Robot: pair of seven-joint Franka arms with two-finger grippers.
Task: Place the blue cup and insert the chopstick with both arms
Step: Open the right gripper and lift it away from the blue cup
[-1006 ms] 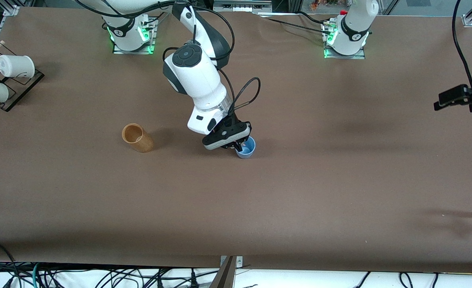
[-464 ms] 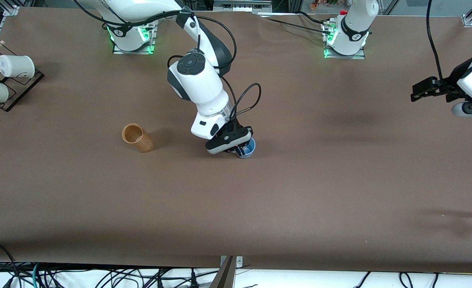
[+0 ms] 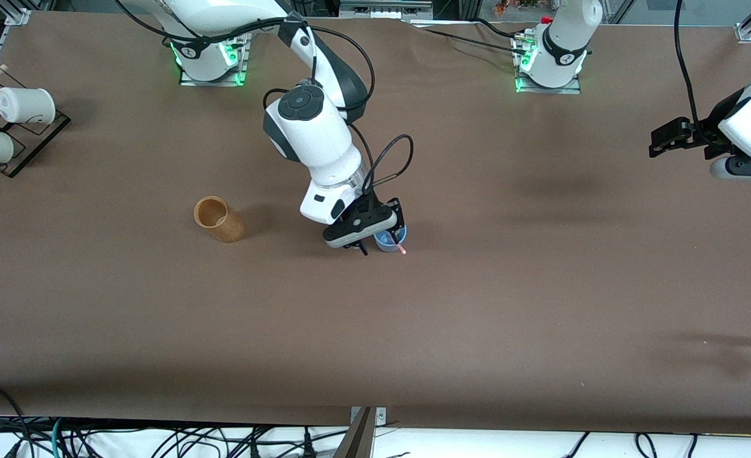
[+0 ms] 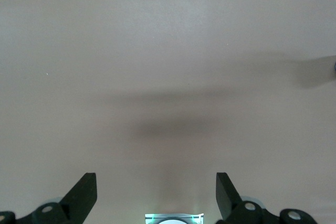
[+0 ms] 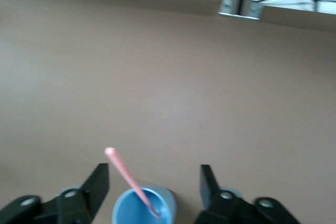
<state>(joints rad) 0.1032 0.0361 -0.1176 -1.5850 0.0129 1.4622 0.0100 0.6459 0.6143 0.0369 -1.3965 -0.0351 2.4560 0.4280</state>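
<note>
Mid-desk (image 3: 477,305): blue cup (image 3: 388,241) stands upright w/ chopstick (image 3: 397,245) leaning inside, pink tip out past the rim toward 5 o'clock. Right hand (image 3: 378,242) just above it, fingers (image 5: 89,187) spread wide either side of the cup, gripping nothing. Tan holder (image 3: 218,219) at the cup's 9 o'clock, well apart. Left hand (image 3: 668,138) waits over the left arm's end of the desk, open & empty.

brown table (image 3: 540,286), blue cup (image 3: 386,241), tan holder (image 3: 218,219)

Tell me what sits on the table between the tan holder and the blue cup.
Nothing: in the front view the table between the tan holder and the blue cup is bare brown surface, with only the right gripper, fingers open, overhanging it beside the cup.
</note>
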